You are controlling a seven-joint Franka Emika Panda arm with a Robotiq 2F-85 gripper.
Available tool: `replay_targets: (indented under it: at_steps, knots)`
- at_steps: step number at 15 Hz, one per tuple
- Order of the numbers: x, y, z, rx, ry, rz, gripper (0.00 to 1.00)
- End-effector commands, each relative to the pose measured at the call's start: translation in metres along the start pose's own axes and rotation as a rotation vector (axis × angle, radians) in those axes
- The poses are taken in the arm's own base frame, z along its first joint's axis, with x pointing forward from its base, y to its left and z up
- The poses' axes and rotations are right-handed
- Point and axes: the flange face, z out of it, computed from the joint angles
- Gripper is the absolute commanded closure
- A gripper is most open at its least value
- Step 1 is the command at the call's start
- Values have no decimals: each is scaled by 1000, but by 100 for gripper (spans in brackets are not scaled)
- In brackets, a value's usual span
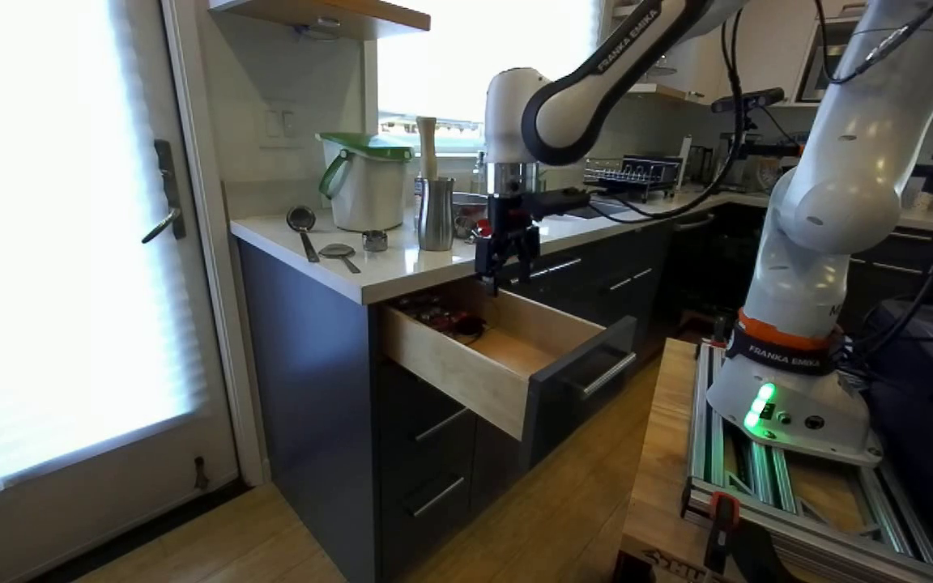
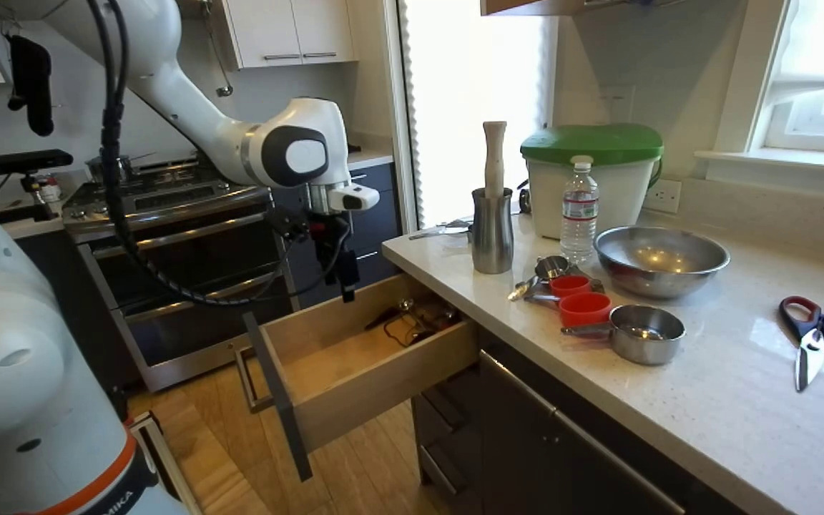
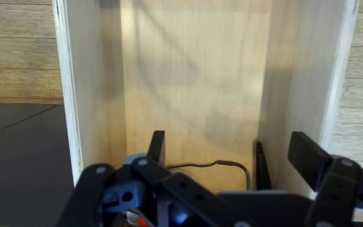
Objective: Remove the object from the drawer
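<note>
The drawer (image 1: 466, 372) is pulled open, with light wooden walls and a dark flat front with a bar handle. It also shows in an exterior view (image 2: 383, 400) and in the wrist view (image 3: 194, 78). A jumble of dark and red utensils (image 1: 444, 318) lies at its inner end, also in an exterior view (image 2: 423, 323). In the wrist view a thin dark cord or wire loop (image 3: 228, 163) and a black tapered handle (image 3: 262, 171) by the side wall show; the rest is hidden behind my gripper. My gripper (image 3: 228, 146) is open and empty, pointing down above the drawer (image 2: 346, 282).
The countertop (image 1: 402, 275) overhangs the drawer's inner end. It bears a steel cup with a wooden pestle (image 2: 492, 229), a green-lidded bin (image 2: 584, 186), a bottle (image 2: 580, 214), measuring cups (image 2: 646, 335), a steel bowl (image 2: 661, 261) and scissors (image 2: 816, 340). A stove (image 2: 190, 243) stands behind.
</note>
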Motion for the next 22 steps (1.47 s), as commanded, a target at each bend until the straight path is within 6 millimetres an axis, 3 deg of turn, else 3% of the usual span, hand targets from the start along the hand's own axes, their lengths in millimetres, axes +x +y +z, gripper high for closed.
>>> replay_targets:
  at_steps: [1,2,4,12,19,22]
  knots:
    - [23,20,28,9,12,37,0]
    - [28,26,33,12,17,52,25]
    - [37,34,40,9,41,63,32]
    - [57,51,80,-30,98,104,96]
    - [61,52,112,-34,86,138,100]
    - [60,54,107,-32,78,131,99]
